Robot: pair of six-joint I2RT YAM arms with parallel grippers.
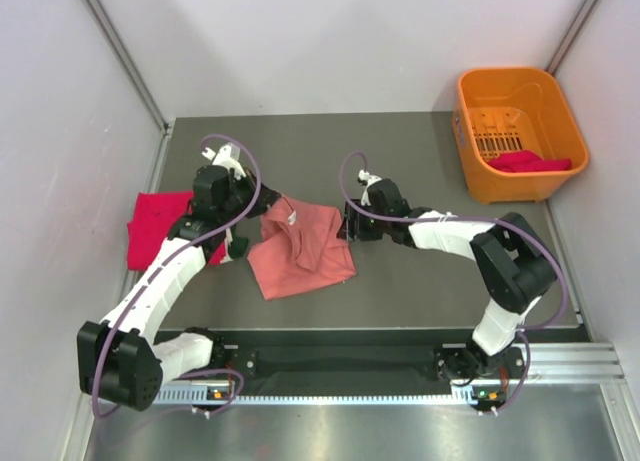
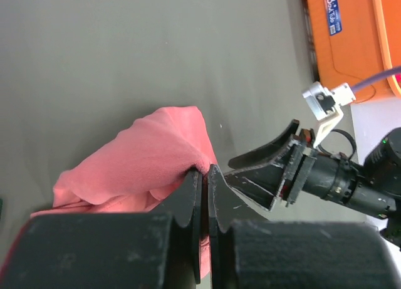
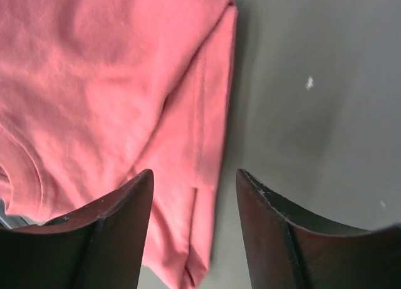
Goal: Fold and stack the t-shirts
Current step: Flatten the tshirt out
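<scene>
Left fingers (image 2: 193,204): I see them pinched tight on a fold of the pink shirt (image 2: 144,154).
Right fingers (image 3: 116,220): spread wide, shirt's edge lying in the gap.

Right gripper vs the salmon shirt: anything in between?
Nothing visible. The right gripper is open directly over the salmon-pink shirt's folded right edge, with only bare table beside it. The left gripper is shut on another part of the shirt, not in the right one's path.
</scene>
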